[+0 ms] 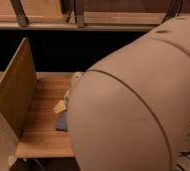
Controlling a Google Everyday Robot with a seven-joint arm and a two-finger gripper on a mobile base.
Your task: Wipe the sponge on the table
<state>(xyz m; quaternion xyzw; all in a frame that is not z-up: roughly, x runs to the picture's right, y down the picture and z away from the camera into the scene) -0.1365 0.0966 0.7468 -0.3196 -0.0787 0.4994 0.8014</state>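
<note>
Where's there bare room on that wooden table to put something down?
Bare table runs beside the upright side panel, down to the front edge. It gets crowded rightward, at the sponge and the gripper's pale tip. The robot's arm casing hides the rest, most of the gripper included.

Upright wooden side panel (pixel 14 95), left

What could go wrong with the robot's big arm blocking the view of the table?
The pincer is mostly hidden behind the big arm, so it cannot be checked whether it holds the sponge; only a corner of the sponge peeks out. The sponge lies toward the front of the table, so a wipe might push it off the edge.
</note>
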